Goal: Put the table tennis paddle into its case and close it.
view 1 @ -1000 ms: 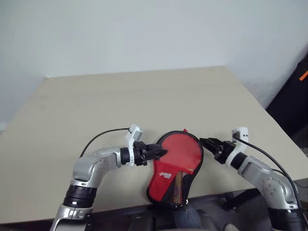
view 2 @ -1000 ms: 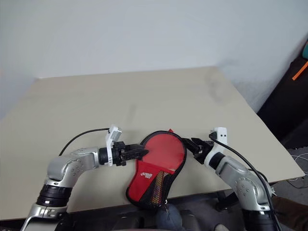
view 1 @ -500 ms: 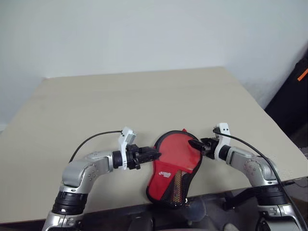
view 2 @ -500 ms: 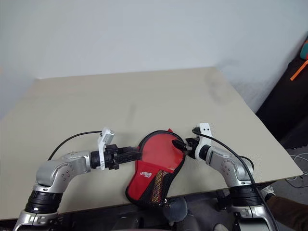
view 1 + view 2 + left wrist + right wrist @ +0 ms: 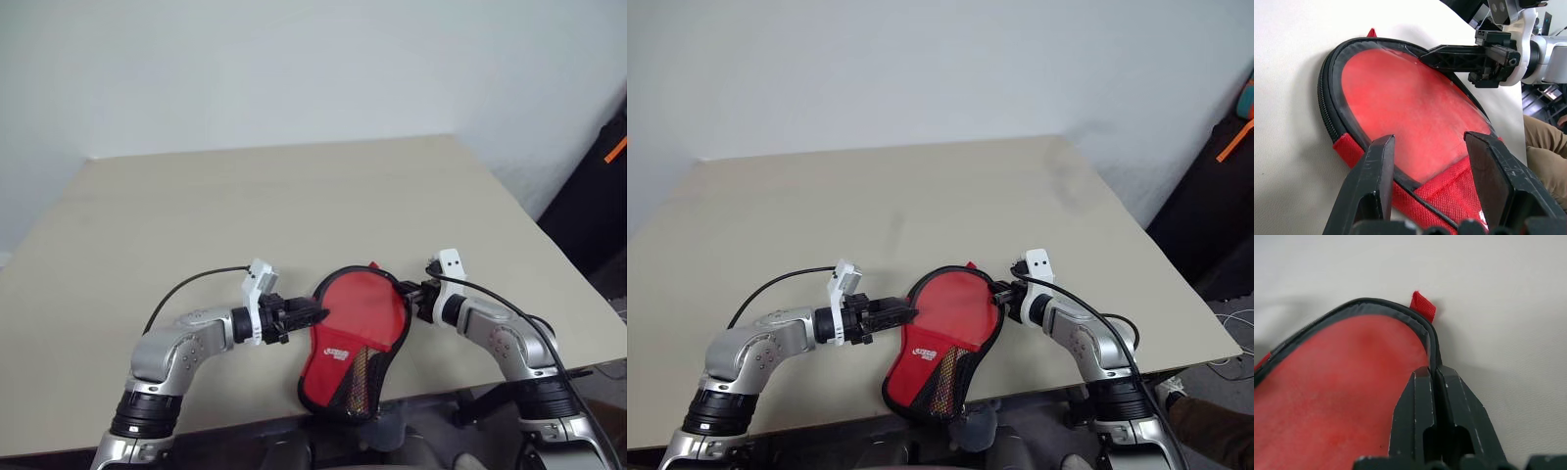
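Note:
The red case (image 5: 358, 313) with black edging lies flat near the table's front edge, its mesh pocket (image 5: 361, 377) end hanging over that edge. The table tennis paddle is hidden. My left gripper (image 5: 318, 315) is at the case's left rim. Seen from the left wrist, this gripper (image 5: 1430, 139) is open, its fingers spread over the red cover (image 5: 1410, 98). My right gripper (image 5: 397, 287) is shut, its tips against the black edging at the upper right rim. From the right wrist, it (image 5: 1431, 372) sits just below the red tab (image 5: 1422, 306). Whether it pinches anything is hidden.
The beige table (image 5: 245, 206) stretches away bare behind the case. Its right edge drops off beside a dark object with an orange strap (image 5: 602, 186). Black cables run along both forearms.
My right gripper has moved left and forward to the case's rim and gone from open to shut. The left gripper has kept its place at the left rim.

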### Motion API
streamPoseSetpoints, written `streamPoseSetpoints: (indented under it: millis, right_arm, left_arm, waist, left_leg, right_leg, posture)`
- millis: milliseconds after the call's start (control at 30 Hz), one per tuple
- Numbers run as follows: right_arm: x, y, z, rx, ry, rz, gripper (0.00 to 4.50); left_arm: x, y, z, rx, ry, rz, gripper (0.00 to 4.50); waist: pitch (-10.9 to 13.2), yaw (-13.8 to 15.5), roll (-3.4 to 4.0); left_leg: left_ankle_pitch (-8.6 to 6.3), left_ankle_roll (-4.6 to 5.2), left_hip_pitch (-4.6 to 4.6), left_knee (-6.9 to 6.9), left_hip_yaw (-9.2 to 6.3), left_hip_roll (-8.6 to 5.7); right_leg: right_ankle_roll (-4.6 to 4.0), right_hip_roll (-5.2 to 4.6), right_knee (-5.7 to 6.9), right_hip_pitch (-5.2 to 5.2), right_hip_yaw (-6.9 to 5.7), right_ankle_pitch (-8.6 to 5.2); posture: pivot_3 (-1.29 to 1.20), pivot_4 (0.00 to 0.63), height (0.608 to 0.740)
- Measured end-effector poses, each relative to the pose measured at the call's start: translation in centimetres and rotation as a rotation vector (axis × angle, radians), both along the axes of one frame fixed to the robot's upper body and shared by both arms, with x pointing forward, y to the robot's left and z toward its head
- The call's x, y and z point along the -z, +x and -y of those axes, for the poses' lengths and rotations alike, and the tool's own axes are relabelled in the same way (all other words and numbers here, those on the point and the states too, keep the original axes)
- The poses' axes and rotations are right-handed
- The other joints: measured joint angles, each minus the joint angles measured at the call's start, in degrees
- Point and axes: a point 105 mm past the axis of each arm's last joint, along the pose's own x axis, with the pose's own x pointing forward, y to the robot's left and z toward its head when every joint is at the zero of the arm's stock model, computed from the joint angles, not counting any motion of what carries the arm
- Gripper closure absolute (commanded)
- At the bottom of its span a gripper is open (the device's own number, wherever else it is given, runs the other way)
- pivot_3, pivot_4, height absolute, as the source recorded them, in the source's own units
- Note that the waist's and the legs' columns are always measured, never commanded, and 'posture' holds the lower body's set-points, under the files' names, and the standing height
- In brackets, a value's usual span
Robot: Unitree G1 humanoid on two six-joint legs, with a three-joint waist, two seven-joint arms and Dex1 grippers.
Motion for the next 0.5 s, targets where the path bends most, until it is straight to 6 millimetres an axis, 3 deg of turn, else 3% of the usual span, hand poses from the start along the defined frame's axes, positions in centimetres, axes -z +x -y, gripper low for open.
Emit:
streamPoseSetpoints:
  millis: [133,233,367,500]
  right_arm:
    - [-1.3,0.8,-0.4,0.052,0.107,0.017,4.48]
    - [-3.4,3.1,-0.1,0.163,0.171,0.060,4.48]
    - [-5.9,6.5,2.0,0.377,0.242,0.088,4.48]
    - [-5.3,7.9,6.4,0.610,0.265,0.062,4.48]
  left_arm:
    - [0.1,0.0,0.0,-0.004,0.002,-0.004,2.12]
    - [0.2,0.1,0.1,-0.008,-0.003,-0.006,2.12]
    - [0.2,0.1,0.2,-0.013,-0.004,-0.010,2.12]
    - [0.2,0.1,0.2,-0.015,-0.005,-0.012,2.12]
  waist:
    - [0.12,0.00,0.11]
    - [0.26,0.01,0.23]
    - [0.31,0.05,0.30]
    - [0.32,0.05,0.33]
  left_leg:
    - [0.03,-0.04,-0.05,0.01,0.01,0.00]
    - [0.07,-0.11,-0.06,0.04,0.00,0.00]
    - [0.10,-0.15,-0.08,0.02,-0.04,0.00]
    - [0.10,-0.15,-0.10,0.02,-0.03,-0.02]
  right_leg:
    - [-0.01,0.01,0.14,-0.11,0.02,0.01]
    - [-0.02,0.02,0.30,-0.17,0.03,0.01]
    - [-0.04,0.03,0.36,-0.17,0.02,0.01]
    - [-0.05,0.02,0.35,-0.16,0.03,0.01]
  posture:
    - [0.00,0.000,0.740]
    - [0.00,0.000,0.740]
    - [0.00,0.000,0.740]
    - [0.00,0.000,0.740]
